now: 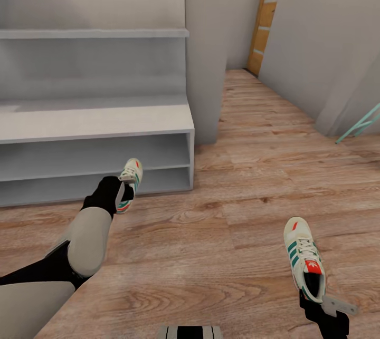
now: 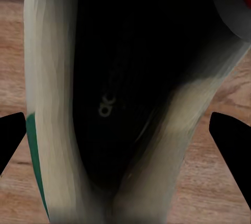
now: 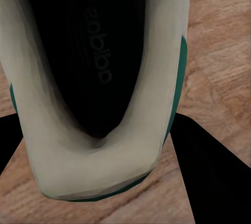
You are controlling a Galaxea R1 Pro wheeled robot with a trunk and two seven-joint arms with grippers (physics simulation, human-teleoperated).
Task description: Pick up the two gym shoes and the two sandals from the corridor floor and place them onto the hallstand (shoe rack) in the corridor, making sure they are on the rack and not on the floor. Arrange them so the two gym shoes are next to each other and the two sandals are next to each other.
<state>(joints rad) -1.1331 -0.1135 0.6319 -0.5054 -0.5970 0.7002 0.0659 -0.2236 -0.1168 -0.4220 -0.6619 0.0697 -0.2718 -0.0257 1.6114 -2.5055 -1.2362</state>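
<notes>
Each gripper, left [image 1: 120,195] at nine o'clock and right [image 1: 315,303] at five, pinches a white green-striped sneaker's heel [image 1: 129,182] [image 1: 304,262], holding both nearly still near the light-grey hallstand [image 1: 95,123].

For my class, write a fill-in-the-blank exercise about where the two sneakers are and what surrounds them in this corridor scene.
1. Each gym shoe is gripped at its ____ end: one by the left gripper, one by the right gripper.
2. The left gym shoe is in front of the hallstand's ____ shelves.
3. The right gym shoe has a red-orange tab on its ____.
4. The corridor floor is made of ____ planks.

Missing words: heel; lower; tongue; wood
</notes>
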